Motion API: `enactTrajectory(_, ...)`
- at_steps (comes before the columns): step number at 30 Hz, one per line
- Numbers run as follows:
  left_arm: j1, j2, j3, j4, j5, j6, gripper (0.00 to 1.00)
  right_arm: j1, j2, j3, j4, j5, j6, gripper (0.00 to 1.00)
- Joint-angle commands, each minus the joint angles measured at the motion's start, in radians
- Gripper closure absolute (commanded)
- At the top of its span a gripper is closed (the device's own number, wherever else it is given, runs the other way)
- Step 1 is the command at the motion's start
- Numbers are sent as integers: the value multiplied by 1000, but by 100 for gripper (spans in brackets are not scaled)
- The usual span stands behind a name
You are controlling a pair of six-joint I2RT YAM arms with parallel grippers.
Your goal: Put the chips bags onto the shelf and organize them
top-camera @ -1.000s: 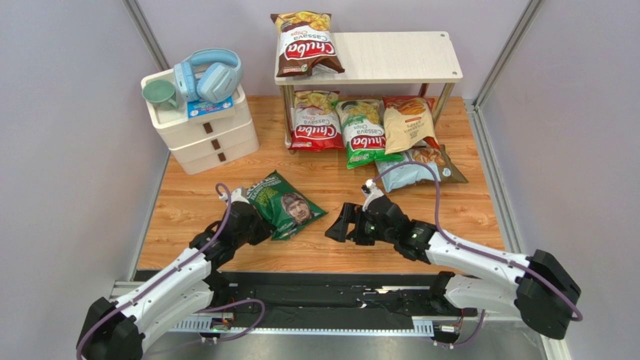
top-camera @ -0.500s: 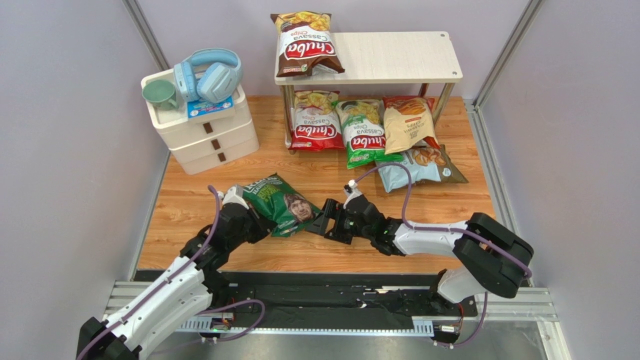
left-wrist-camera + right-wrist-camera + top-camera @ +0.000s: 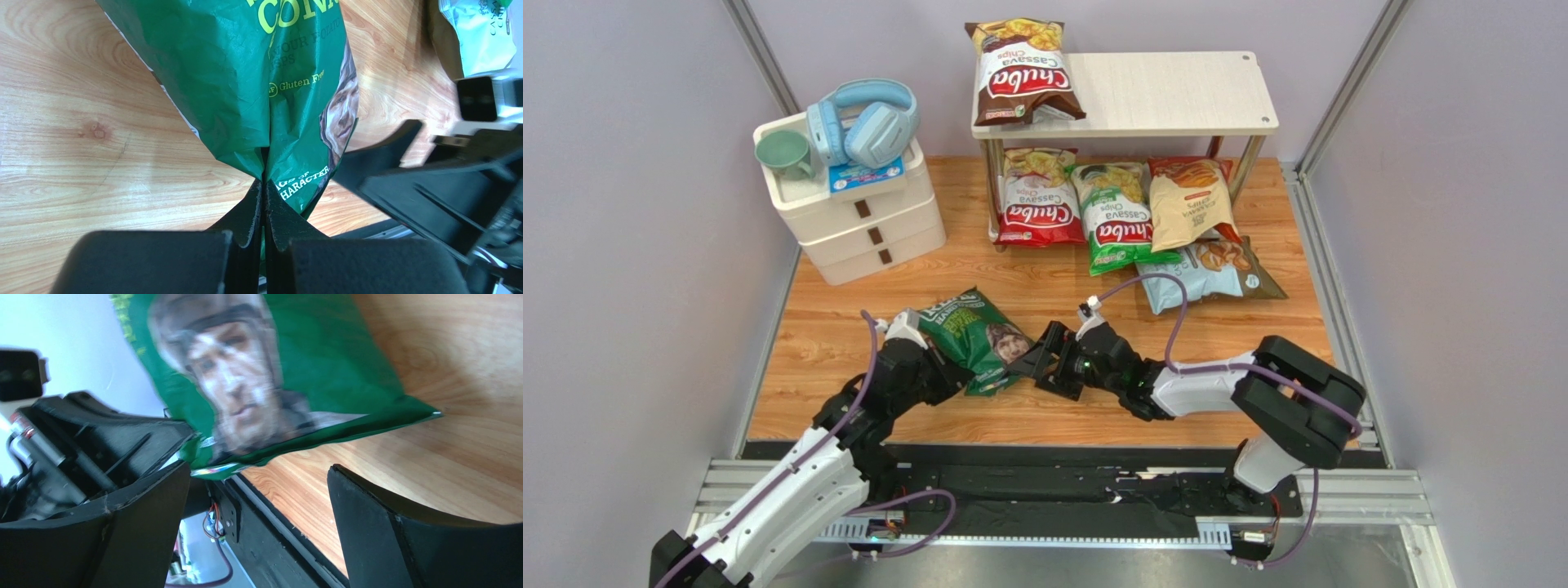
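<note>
Listing stock against shelf, six chips bags in all.

1. Brown bag [image 3: 1024, 74], printed "Chuba Cassava Chips": one, lying on the left end of the top board of the shelf [image 3: 1185, 92] and reaching almost to its front edge.
2. Red bag [image 3: 1038, 196], "Chuba": one, under the top board at the left.
3. Green bag [image 3: 1116, 218], "Chuba": one, just beside the red bag and jutting forward.
4. Cream-orange bag [image 3: 1189, 202], print too small to read: one, at the right of that row.
5. Light blue bag [image 3: 1204, 272], print unreadable: one, on the wooden table [image 3: 891, 306] before the shelf, its upper edge tucked under the green and cream-orange bags.
6. Dark green bag [image 3: 245, 79] with a man's face, "Gluten Fr…" and "…HARACTER" legible: one, well apart from the shelf, between the two grippers.

Left gripper [image 3: 264, 184]: arm stretched forward from its base, wrist low over the table, jaws pressed together on the creased near edge of the dark green bag.

Right gripper [image 3: 258, 471]: arm folded with its elbow out to the right, forearm reaching leftward across the table, jaws spread wide and holding nothing, tips just beside the face end of the dark green bag.

Other items: white three-drawer unit [image 3: 867, 214], one, carrying light blue headphones [image 3: 867, 123] and a green cup [image 3: 784, 153].
</note>
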Motion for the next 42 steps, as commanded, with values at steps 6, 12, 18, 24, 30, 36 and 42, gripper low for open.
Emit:
enactTrajectory(6,0,-40,-11,0,18,2,100,26,153,-60,290,29,205,12)
enactTrajectory(12,0,-57,-17,-19,18,2,100,44,175,-60,359,84,245,12)
enactTrajectory(18,-1,-90,-22,-40,43,4,100,46,248,-36,401,136,298,12)
enactTrajectory(24,-3,-89,-26,-48,54,4,100,52,380,-34,555,124,386,35)
enactTrajectory(30,-15,-103,-34,-54,57,-1,100,54,390,-19,546,147,371,44)
enactTrajectory(36,-27,-118,-26,-69,55,7,100,54,330,9,415,153,306,100)
enactTrajectory(42,-27,-153,69,-225,-15,44,85,52,197,12,231,107,173,100)
